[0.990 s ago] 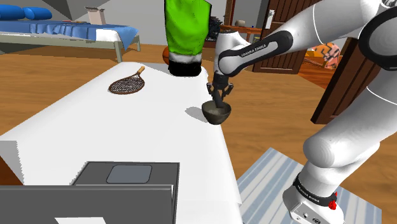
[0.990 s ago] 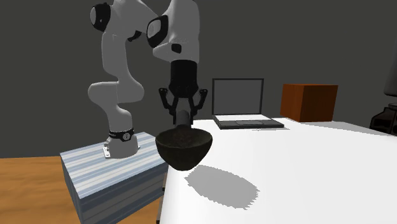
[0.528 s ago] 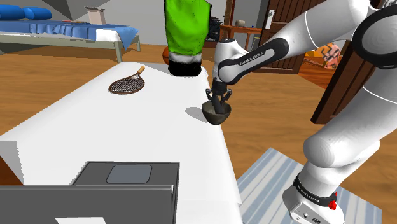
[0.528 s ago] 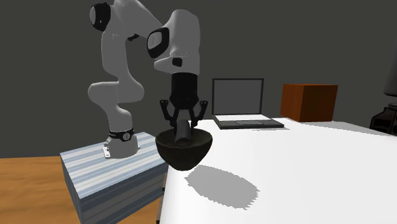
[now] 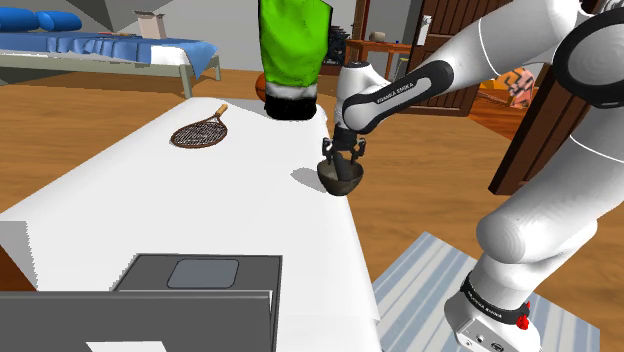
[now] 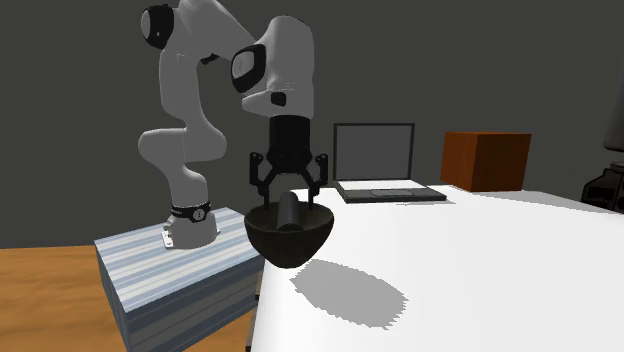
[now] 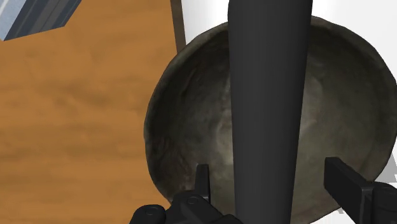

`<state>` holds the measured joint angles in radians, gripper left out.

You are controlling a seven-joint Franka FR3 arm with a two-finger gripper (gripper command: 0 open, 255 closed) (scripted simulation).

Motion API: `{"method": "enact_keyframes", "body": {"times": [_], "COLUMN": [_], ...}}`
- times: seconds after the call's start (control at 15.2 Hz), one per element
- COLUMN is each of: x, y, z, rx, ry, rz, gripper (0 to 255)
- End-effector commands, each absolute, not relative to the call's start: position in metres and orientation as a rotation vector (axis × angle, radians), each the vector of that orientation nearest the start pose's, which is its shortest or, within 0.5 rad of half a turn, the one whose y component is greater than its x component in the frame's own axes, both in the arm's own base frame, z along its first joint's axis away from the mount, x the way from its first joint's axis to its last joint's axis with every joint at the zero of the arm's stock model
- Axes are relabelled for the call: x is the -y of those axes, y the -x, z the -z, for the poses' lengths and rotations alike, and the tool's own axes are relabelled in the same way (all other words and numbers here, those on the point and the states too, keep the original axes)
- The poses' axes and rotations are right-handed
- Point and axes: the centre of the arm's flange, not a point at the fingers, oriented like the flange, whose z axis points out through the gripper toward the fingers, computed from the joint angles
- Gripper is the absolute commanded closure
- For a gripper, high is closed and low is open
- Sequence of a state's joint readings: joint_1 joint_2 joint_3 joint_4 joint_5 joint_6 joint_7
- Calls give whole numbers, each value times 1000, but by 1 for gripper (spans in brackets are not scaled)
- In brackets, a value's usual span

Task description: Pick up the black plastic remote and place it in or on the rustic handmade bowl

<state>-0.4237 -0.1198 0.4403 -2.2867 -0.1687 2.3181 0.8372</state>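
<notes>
From the shoulder view, my hand (image 5: 343, 155) hung right over the bowl (image 5: 341, 181), which sat at the bench (image 5: 200, 200) edge nearest my stand. From the second exterior view, the remote (image 6: 291, 212) lay slanted inside the bowl, leaning on the far rim. At the wrist, my fingers (image 7: 347, 184) stood wide apart on either side of the remote, gripping nothing.

The bowl (image 5: 340, 181) is dark, grey-brown and round, with a rough, mottled inside (image 7: 191, 127). It sits upright at the desk's (image 5: 150, 200) 3 o'clock edge in the shoulder view. The remote (image 6: 291, 210) is a long, plain black bar. Its lower end rests inside the bowl and it lies slanted, leaning on the far rim in the second exterior view.
</notes>
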Motion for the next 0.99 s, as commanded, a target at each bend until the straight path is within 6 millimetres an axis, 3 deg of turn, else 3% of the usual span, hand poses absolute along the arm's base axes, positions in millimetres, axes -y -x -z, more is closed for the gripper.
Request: {"method": "enact_keyframes", "body": {"times": [0.0, 0.2, 0.46, 0.92], "x": [-8, -8, -16, -16], "y": [-512, -512, -505, -505], "z": [-411, -411, -460, -460], "rx": [-1130, -1130, -1130, -1130], "ry": [3031, 3031, 3031, 3031], "rz": [325, 325, 325, 325], "gripper": [0, 0, 0, 0]}}
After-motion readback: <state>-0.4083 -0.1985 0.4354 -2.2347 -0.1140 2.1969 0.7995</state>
